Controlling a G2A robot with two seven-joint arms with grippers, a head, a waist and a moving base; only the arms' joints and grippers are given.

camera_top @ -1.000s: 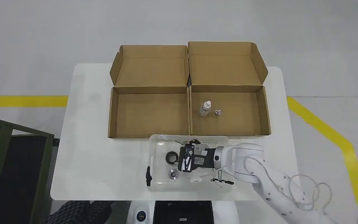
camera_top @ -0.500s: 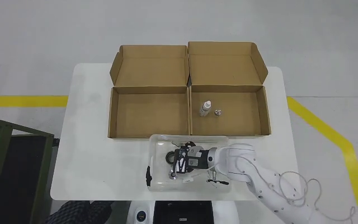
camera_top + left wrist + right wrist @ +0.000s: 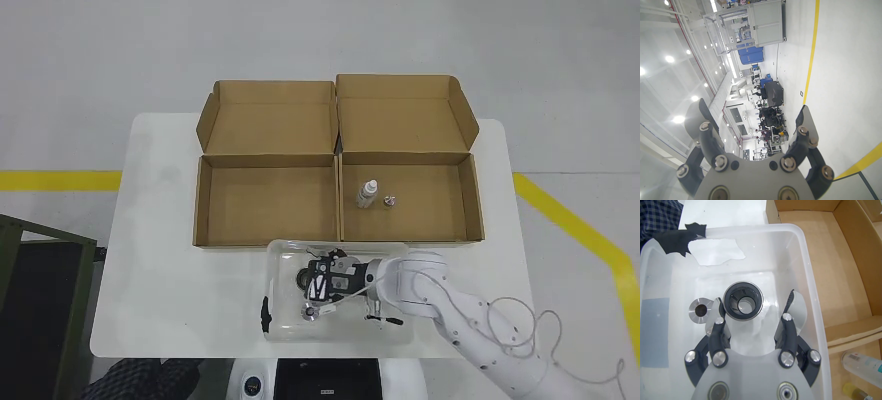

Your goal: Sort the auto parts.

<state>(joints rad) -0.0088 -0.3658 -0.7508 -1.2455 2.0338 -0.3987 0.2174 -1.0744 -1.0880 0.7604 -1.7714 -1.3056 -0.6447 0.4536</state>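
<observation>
right gripper point(image 3: 755, 297) spread around a black ring point(image 3: 732, 303) in the clear bin point(image 3: 802, 243)

the bin sits at 6 o'clock on the table point(image 3: 160, 250). the gripper hangs wide open inside it and grasps nothing. one finger sits between the ring and a metal disc point(image 3: 699, 311), likely to take the ring alone. cardboard boxes point(image 3: 270, 200) wait at 12 o'clock. the left gripper point(image 3: 753, 106) is open, empty and aimed away from the table.

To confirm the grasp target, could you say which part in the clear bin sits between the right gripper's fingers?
The dark hollow cylinder; the flat silver disc lies outside the right gripper's fingers.
</observation>
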